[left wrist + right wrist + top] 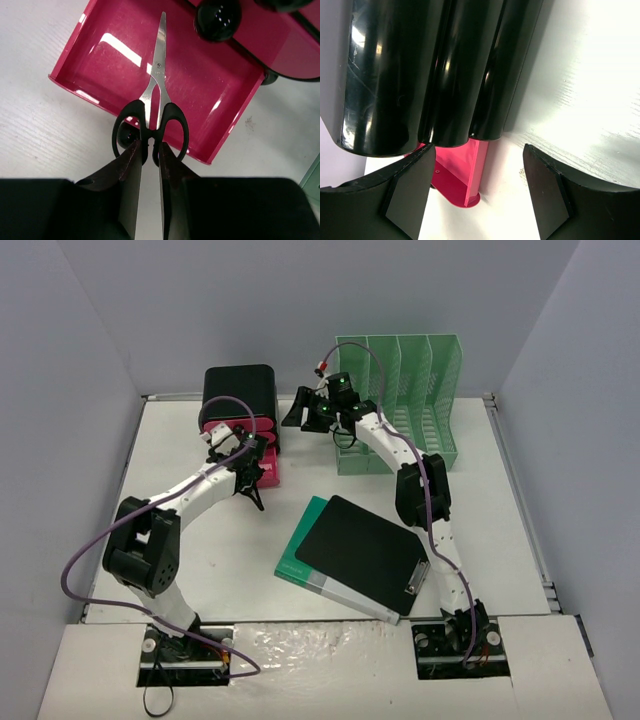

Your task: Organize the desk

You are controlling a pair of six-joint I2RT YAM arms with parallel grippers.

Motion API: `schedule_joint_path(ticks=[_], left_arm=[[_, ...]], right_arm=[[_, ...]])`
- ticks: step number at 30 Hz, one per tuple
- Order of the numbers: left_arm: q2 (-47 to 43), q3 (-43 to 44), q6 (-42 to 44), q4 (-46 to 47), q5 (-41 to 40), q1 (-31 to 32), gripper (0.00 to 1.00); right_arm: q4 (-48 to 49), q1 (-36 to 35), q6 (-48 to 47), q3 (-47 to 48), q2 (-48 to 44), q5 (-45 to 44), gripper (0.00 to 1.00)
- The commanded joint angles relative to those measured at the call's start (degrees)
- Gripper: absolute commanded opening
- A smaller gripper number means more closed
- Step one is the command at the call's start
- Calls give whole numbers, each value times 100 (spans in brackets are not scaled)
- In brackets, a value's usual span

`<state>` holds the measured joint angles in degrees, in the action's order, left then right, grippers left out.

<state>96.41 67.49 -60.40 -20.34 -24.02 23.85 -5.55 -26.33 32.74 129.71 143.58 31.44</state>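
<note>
The right gripper is pictured with its two dark, wedge-shaped fingers spread wide apart and nothing held between them, just short of a glossy black plastic housing with three rounded ribs, by which the upper left of the frame is filled. A bright pink plastic tray is seen jutting out beneath the black housing, in the gap between the fingers. The matte white desk is brightly lit at right.
</note>
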Motion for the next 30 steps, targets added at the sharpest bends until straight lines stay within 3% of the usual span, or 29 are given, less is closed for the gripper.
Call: schedule_joint_path(ticks=[1, 15, 30], left_arm=[[55, 487, 66, 328, 105, -214, 0], [678, 994, 125, 469, 477, -531, 0], [696, 860, -5, 590, 568, -513, 0]], right_arm=[[95, 14, -81, 63, -682, -47, 67], [45, 5, -127, 81, -665, -58, 67], [30, -4, -110, 204, -568, -38, 67]])
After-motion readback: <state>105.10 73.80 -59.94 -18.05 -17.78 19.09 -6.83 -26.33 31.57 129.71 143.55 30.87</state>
